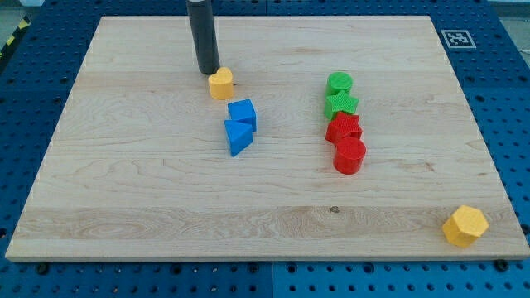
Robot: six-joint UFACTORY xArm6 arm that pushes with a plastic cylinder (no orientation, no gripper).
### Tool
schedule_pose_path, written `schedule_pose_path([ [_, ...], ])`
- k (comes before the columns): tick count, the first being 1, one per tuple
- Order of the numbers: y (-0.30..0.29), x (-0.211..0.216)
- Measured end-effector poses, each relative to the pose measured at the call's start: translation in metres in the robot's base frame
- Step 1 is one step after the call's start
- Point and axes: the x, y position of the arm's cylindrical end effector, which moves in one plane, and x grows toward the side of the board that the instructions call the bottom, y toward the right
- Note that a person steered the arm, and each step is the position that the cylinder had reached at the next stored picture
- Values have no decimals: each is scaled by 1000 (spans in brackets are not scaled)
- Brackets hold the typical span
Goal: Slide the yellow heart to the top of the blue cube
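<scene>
1. Our landmark is the blue cube (243,113), near the middle of the wooden counter (149,190). The yellow heart (220,84) lies just toward the view's top and a little left of that cube, near it but apart.
2. Our tip (208,71) sits at the heart's upper-left edge, touching it or nearly so; we cannot tell which.
3. We judge the heart already close to its goal, so the chief risk is overshoot: a push from this side drives it down-right into the cube, shifting the cube and the blue triangular block (238,136) that touches the cube's lower side.
4. An off-centre push could spin the heart aside, since its lobed outline gives the rod a poor bearing face.
5. The green blocks (339,93) and red blocks (347,141) stand well to the cube's right, and the yellow hexagonal block (464,225) far to its lower right; none seems threatened.
6. As to fingers: our arm has none, only the bare rod, so nothing opens, closes or grips; it holds nothing and can only push.
</scene>
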Motion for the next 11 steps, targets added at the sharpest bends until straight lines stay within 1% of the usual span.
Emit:
schedule_pose_path([
  [2,-5,0],
  [4,-6,19],
  [5,-6,21],
  [7,15,21],
  [8,36,25],
  [11,38,37],
])
